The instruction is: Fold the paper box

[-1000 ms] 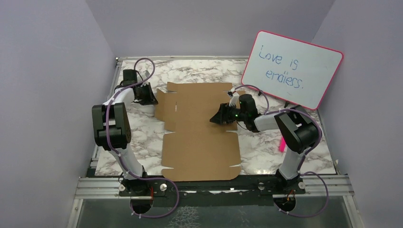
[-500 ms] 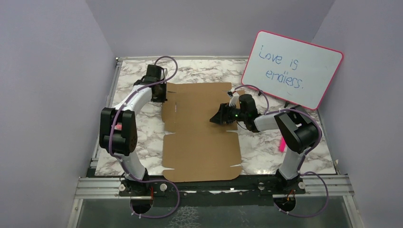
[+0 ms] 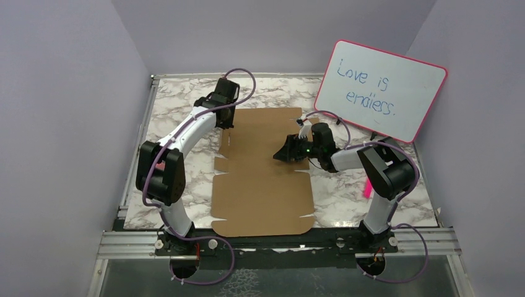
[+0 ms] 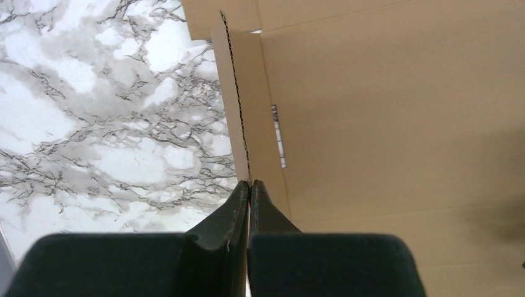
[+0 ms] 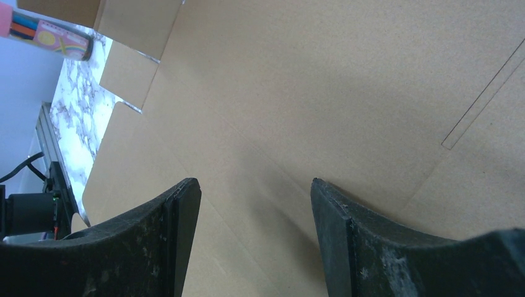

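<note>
Top external view: the paper box (image 3: 260, 185) is a flat brown die-cut sheet lying on the marble table (image 3: 179, 99), between the two arms. The right gripper (image 3: 283, 153) sits low over the sheet's right-centre with its jaws spread and nothing between them. It is probably there as a weight, so the sheet does not slide while the other side is worked; whether the fingers (image 5: 179, 216) actually touch the cardboard I cannot tell. The left gripper (image 3: 226, 120) is at the far-left edge of the sheet, clenched tight with the side flap's thin edge between the pads. In the left wrist view its tips pinch the raw corrugated edge of the side flap (image 4: 254, 105), which stands up from its crease. Closed fingers make a firm grip for tipping a flap inward. A second ago that flap lay flat out over the marble and the left arm was further left; the arm has swung inward and the flap has risen. The right arm has not moved
</note>
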### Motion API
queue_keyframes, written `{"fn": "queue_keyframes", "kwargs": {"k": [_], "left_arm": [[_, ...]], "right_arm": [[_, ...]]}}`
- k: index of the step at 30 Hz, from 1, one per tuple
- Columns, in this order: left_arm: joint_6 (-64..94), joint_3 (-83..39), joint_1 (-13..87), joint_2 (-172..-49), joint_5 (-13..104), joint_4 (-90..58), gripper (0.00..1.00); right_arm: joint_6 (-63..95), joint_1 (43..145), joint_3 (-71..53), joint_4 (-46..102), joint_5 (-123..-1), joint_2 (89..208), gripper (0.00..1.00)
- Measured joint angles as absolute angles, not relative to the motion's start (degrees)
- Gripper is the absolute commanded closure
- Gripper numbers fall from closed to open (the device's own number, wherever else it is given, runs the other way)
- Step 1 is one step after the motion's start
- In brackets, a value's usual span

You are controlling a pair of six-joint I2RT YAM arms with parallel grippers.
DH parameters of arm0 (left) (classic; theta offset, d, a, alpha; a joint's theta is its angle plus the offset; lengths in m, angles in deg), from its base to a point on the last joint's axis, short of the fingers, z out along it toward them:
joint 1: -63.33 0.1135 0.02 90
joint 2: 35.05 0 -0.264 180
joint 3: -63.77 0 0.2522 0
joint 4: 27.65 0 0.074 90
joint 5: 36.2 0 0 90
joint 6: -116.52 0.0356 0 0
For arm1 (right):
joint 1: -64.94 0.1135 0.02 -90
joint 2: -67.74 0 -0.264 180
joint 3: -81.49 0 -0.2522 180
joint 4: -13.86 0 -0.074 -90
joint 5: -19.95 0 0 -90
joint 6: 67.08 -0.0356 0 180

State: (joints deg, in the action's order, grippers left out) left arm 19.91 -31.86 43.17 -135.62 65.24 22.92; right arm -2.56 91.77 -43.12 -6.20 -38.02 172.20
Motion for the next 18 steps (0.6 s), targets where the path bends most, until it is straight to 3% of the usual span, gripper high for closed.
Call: {"fn": "queue_keyframes", "kwargs": {"k": [18], "left_arm": [[18.5,-38.0,33.2,-141.9,74.1,25.0,0.99]], "right_arm": [[-2.6,91.8,-43.3,-6.6,-38.1,172.2,0.29]]}}
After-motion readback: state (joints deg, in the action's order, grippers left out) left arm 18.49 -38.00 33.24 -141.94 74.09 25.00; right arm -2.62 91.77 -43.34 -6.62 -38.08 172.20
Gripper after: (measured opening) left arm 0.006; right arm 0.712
